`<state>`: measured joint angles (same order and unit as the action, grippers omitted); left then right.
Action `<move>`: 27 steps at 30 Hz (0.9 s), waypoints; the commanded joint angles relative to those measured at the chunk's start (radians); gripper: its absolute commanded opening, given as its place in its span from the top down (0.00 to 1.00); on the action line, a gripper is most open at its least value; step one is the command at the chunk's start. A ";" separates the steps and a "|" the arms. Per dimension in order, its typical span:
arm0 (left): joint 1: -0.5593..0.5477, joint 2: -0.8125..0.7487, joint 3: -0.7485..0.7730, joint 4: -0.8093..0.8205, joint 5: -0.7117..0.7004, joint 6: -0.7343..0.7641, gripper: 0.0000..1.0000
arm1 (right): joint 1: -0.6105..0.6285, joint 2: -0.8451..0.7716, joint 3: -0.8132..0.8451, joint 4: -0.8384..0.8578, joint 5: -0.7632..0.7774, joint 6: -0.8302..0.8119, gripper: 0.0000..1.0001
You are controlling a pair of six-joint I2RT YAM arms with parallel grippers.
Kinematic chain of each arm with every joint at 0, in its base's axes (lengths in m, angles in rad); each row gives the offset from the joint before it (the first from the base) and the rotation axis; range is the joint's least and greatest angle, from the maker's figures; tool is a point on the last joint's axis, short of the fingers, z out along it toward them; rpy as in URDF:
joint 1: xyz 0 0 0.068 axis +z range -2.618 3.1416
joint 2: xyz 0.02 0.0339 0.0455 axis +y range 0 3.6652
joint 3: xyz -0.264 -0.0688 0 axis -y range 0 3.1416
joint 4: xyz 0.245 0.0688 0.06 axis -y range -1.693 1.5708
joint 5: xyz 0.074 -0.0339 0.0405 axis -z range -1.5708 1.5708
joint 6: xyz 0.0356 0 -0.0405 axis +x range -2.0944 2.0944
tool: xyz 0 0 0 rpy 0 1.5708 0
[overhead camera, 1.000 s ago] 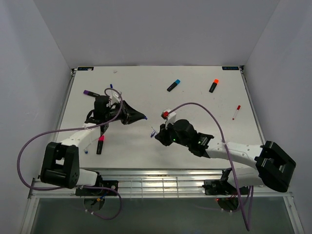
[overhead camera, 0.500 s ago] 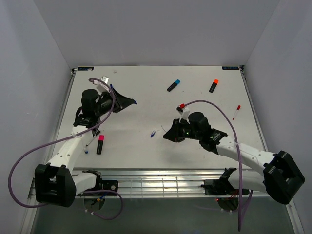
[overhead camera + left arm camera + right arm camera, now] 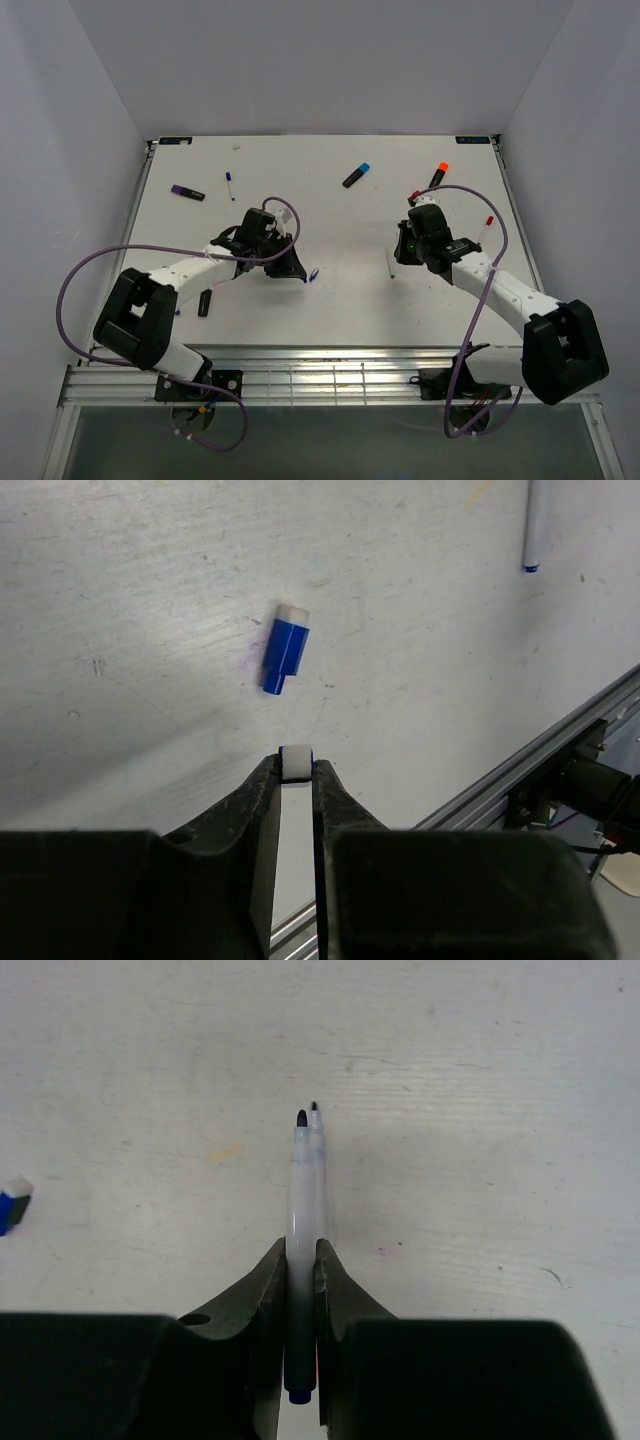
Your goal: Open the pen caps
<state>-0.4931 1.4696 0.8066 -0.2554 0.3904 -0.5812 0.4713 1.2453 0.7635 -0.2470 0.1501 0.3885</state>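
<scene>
Blue cap (image 3: pixel 285 652), tiny overhead, lies beyond left gripper's (image 3: pixel 296 776) white-ended cap (image 3: pixel 296 762).

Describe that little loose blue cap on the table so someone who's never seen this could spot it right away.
On the white table, look near the middle, just past the left gripper. The blue cap lies there on its side, alone. Unlike the highlighters and pens around, it is a tiny blue stub with a white end and no barrel.
</scene>
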 commanded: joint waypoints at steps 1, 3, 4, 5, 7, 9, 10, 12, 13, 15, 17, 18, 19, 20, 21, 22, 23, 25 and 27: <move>-0.013 0.012 0.020 -0.013 -0.073 0.029 1.00 | -0.046 0.029 0.005 -0.043 0.031 -0.059 0.92; -0.013 0.029 0.019 -0.008 -0.082 0.032 1.00 | -0.068 0.032 -0.009 -0.026 0.019 -0.068 0.92; -0.015 0.034 0.017 -0.005 -0.090 0.032 1.00 | -0.074 0.042 -0.019 -0.025 0.019 -0.071 0.92; -0.015 0.037 0.016 -0.002 -0.091 0.035 1.00 | -0.085 0.048 -0.023 -0.021 0.019 -0.077 0.92; -0.015 0.052 0.017 0.004 -0.096 0.037 1.00 | -0.094 0.069 -0.030 -0.015 0.016 -0.083 0.92; -0.015 0.064 0.020 0.010 -0.093 0.040 1.00 | -0.105 0.082 -0.035 -0.003 0.009 -0.088 0.92; -0.015 0.078 0.023 0.015 -0.093 0.041 1.00 | -0.108 0.094 -0.038 0.005 0.003 -0.088 0.92; -0.015 0.095 0.037 0.015 -0.093 0.044 1.00 | -0.112 0.103 -0.041 0.018 -0.010 -0.089 0.92; -0.015 0.104 0.045 0.015 -0.093 0.047 1.00 | -0.112 0.115 -0.039 0.021 -0.014 -0.089 0.92; -0.015 0.135 0.069 0.010 -0.094 0.049 1.00 | -0.112 0.128 -0.033 0.025 -0.020 -0.088 0.92; -0.015 0.159 0.089 0.007 -0.096 0.050 1.00 | -0.112 0.141 -0.030 0.031 -0.021 -0.088 0.92; -0.015 0.166 0.094 0.007 -0.096 0.052 1.00 | -0.112 0.144 -0.030 0.034 -0.024 -0.088 0.92; -0.015 0.172 0.097 0.005 -0.097 0.055 0.99 | -0.114 0.149 -0.030 0.041 -0.027 -0.091 0.92; -0.015 0.178 0.101 0.004 -0.104 0.055 0.98 | -0.114 0.152 -0.032 0.048 -0.029 -0.091 0.92; -0.015 0.190 0.111 0.001 -0.105 0.055 0.97 | -0.114 0.157 -0.036 0.054 -0.038 -0.091 0.92; -0.016 0.195 0.114 0.001 -0.104 0.055 0.93 | -0.114 0.164 -0.039 0.058 -0.041 -0.092 0.91; -0.015 0.199 0.117 0.001 -0.104 0.054 0.91 | -0.112 0.170 -0.041 0.075 -0.049 -0.096 0.91; -0.015 0.216 0.126 0.002 -0.099 0.052 0.82 | -0.112 0.196 -0.046 0.089 -0.079 -0.097 0.91; -0.015 0.222 0.131 0.002 -0.097 0.050 0.77 | -0.114 0.212 -0.049 0.107 -0.098 -0.097 0.91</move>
<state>-0.5045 1.6852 0.9054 -0.2546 0.3000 -0.5411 0.3611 1.4319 0.7231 -0.1997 0.0963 0.3054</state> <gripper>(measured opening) 0.254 0.168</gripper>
